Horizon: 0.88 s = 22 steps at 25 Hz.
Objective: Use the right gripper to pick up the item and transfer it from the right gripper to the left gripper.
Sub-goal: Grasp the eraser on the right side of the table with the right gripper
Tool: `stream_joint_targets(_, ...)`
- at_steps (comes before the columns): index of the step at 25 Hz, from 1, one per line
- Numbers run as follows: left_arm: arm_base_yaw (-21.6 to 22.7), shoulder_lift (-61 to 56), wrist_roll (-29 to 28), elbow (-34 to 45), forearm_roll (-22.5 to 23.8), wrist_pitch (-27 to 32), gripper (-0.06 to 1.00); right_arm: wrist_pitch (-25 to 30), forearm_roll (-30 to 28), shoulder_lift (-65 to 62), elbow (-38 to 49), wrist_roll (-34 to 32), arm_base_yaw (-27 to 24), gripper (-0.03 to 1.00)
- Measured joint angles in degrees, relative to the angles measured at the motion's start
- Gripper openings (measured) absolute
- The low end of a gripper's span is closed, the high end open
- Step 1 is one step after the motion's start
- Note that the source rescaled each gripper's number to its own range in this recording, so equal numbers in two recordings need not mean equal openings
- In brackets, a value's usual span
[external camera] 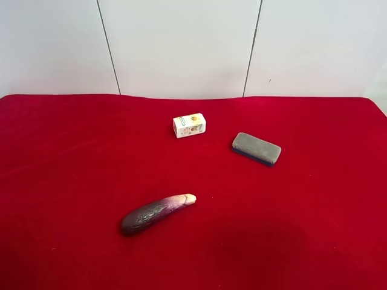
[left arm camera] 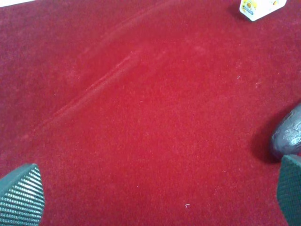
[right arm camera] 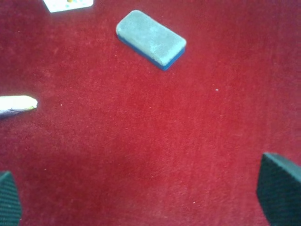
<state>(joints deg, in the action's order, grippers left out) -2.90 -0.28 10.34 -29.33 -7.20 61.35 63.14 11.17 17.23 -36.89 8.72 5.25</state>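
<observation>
Exterior high: item [external camera: 256,148] lies flat on the table [external camera: 66,169], carton [external camera: 189,125] near. Right wrist: right hand [right arm camera: 143,197] released, well short; a skewed descent may shove it. Left wrist: left hand [left arm camera: 155,193] released, eggplant [left arm camera: 288,136] seemingly close enough to snag.

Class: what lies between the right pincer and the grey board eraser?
Only bare red cloth, shown in the right wrist view: nothing sits between the open right pincer and the board eraser; the eggplant's tip lies off to one side.
</observation>
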Motion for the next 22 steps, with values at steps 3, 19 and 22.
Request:
stream_joint_targets(3,0.0,0.0,0.0,0.0,0.0,0.0,1.0,1.4,-3.4,7.1,-4.5,0.0,0.5,1.0)
stream_joint_targets(19,0.0,0.0,0.0,0.0,0.0,0.0,1.0,-14.7,-14.3,46.8,-11.8,13.1,0.7,1.0)
stream_joint_targets(22,0.0,0.0,0.0,0.0,0.0,0.0,1.0,-22.0,-14.4,53.4,-11.8,14.7,0.7,1.0)
